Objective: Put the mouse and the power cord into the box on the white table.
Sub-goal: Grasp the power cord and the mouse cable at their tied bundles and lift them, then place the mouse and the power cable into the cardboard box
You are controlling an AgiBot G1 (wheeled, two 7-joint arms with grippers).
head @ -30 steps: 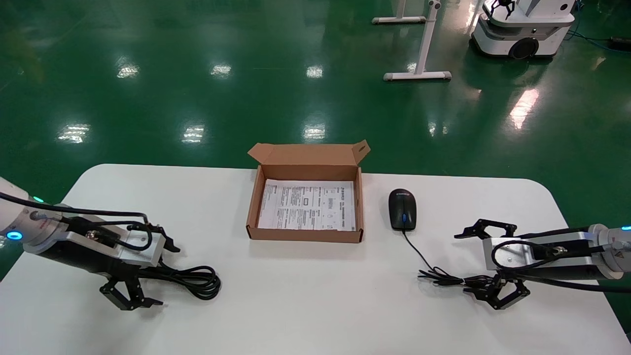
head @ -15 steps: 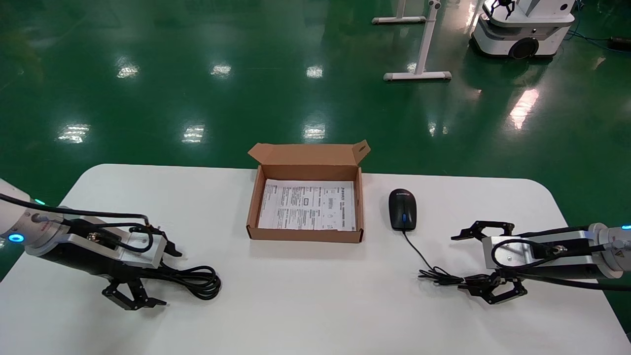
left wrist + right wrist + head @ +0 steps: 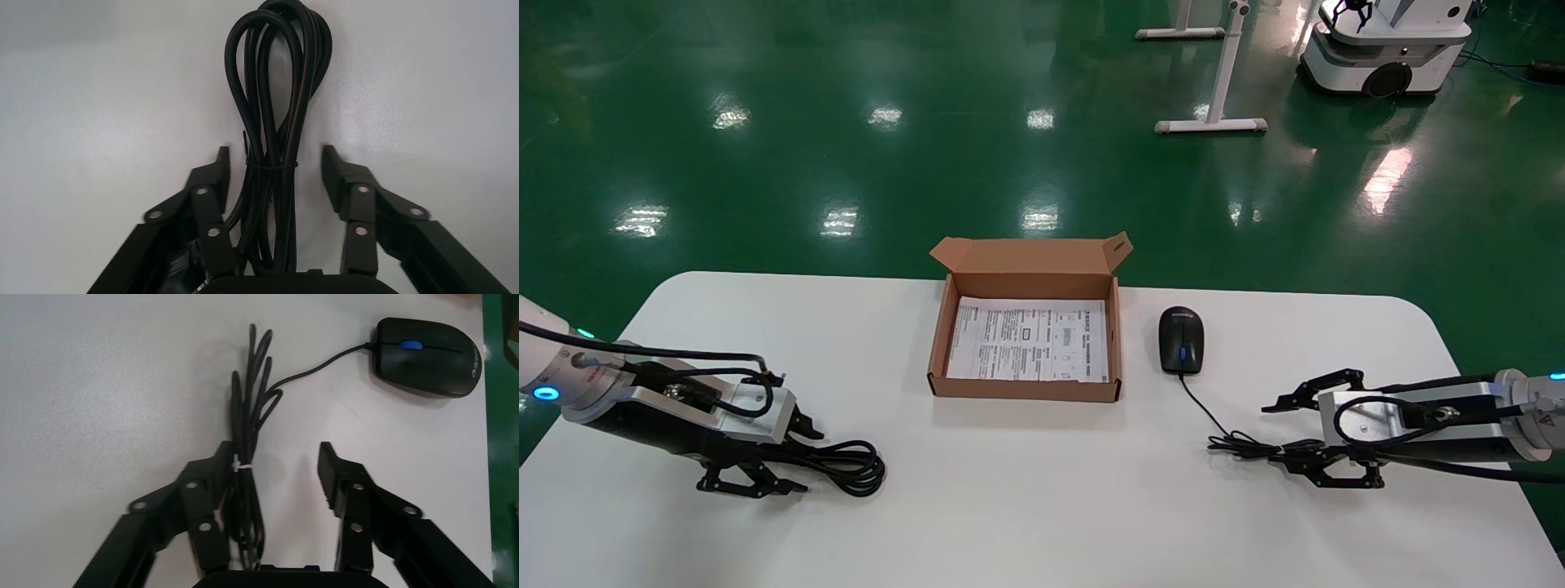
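Note:
On the white table [image 3: 1042, 514] the brown box [image 3: 1026, 390] stands open, a printed sheet on its bottom. To its right lies the black mouse [image 3: 1181, 339] [image 3: 428, 355]; its thin wire runs to a tied bundle [image 3: 1246, 447] [image 3: 248, 478]. My right gripper [image 3: 1271, 433] [image 3: 276, 450] is open low over that bundle, which lies against one finger. At the left the coiled power cord [image 3: 846, 465] [image 3: 275, 122] lies flat. My left gripper [image 3: 801, 459] [image 3: 275, 156] is open and straddles the cord's tied end, a finger on each side.
The box's lid flap [image 3: 1030, 253] stands up at the back. Beyond the table is green floor with a white stand base [image 3: 1212, 125] and another robot [image 3: 1385, 49] at the far right.
Both grippers have dropped lower onto the table around their cables. The mouse has shifted slightly away from me and toward the box, its wire bundle dragged a little left.

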